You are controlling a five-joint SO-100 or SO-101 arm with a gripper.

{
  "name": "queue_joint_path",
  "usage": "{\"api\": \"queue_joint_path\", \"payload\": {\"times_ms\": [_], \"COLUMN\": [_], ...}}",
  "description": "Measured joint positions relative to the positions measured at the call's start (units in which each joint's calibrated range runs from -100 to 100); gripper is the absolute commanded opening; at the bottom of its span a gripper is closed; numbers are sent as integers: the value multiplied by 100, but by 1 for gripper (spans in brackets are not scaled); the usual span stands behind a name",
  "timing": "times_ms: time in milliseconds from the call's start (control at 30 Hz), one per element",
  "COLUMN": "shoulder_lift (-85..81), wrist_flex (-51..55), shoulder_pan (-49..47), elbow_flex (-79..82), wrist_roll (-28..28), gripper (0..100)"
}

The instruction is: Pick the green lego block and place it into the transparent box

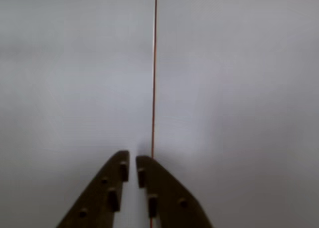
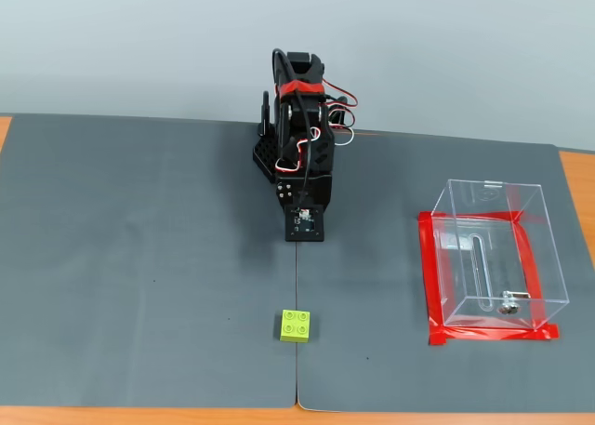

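Note:
The green lego block (image 2: pixel 296 325) sits studs up on the grey mat, near the front centre in the fixed view, on the mat seam. The transparent box (image 2: pixel 542 258) stands at the right with red tape (image 2: pixel 431 285) around its base and a small metal piece (image 2: pixel 508 305) at its bottom. The arm (image 2: pixel 302 155) is folded at the back centre, well behind the block. In the wrist view my gripper (image 1: pixel 132 160) points at bare mat, jaws almost together with nothing between them. The block and box are out of the wrist view.
Two grey mats meet at a seam (image 2: pixel 297 378), which shows as a thin red line in the wrist view (image 1: pixel 154 78). The orange table edge (image 2: pixel 149 416) runs along the front. A pale wall is behind the arm.

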Motion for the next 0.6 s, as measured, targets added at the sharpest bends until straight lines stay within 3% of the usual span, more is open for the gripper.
{"api": "queue_joint_path", "payload": {"times_ms": [600], "shoulder_lift": [3178], "wrist_flex": [-1292], "shoulder_pan": [0], "elbow_flex": [-2227], "wrist_roll": [-20], "gripper": [2]}}
